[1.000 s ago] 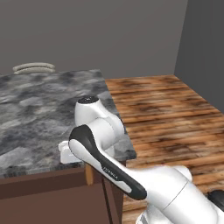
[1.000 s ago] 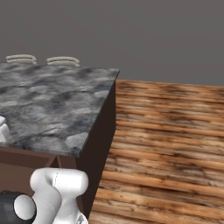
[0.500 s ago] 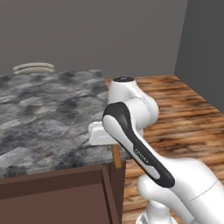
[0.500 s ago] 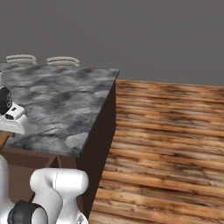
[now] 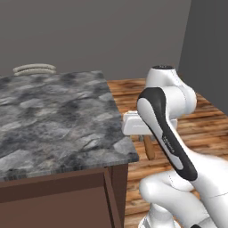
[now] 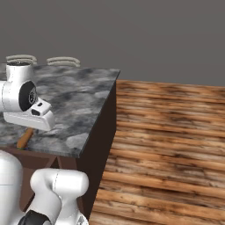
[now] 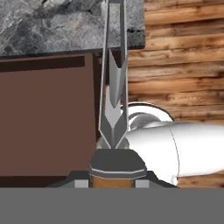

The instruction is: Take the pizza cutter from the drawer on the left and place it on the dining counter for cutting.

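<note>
My gripper [image 7: 113, 180] is shut on the orange handle of the pizza cutter [image 7: 113, 109], whose grey fork and blade run away from the hand in the hand view. The orange handle [image 5: 149, 148] hangs under my white hand just off the near right corner of the dining counter [image 5: 53, 116], above the floor. In the right base view the pizza cutter handle [image 6: 25, 138] shows below the hand, against the marbled dining counter's [image 6: 79, 96] front edge. The dark brown cabinet front [image 7: 43, 122] lies below the stone. No drawer with a silver bar handle is in view.
Pale curved stool backs [image 5: 34, 69] [image 6: 63, 60] stand along the counter's far side. Plank wooden floor [image 6: 176, 132] stretches right of the counter. A grey wall closes the back, and a darker wall [image 5: 209, 49] stands at the right.
The arm has risen and swung right with the pizza cutter in its grip, from low at the counter's front edge to beside its near right corner.
</note>
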